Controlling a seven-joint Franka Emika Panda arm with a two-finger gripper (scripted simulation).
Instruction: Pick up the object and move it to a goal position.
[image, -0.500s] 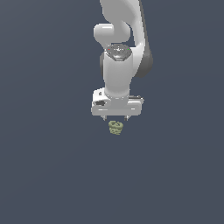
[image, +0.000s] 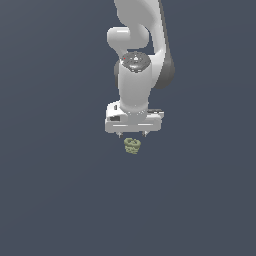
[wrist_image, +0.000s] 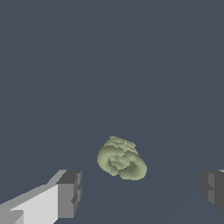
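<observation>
The claw (image: 132, 134) points straight down with its two fingers spread wide and nothing gripped; in the wrist view one grey fingertip (wrist_image: 70, 192) and the other sit far apart at either side, with bare floor between them. The object (image: 132, 146), a small olive-green ridged lump like a stacked coil, lies just under the claw, in line with the gap between the fingers but not touched by either (wrist_image: 121, 158). Above the claw rises the white arm (image: 135, 70). All around is flat, dark grey-blue floor (image: 55, 190), and nothing stands between the fingers and the object.
</observation>
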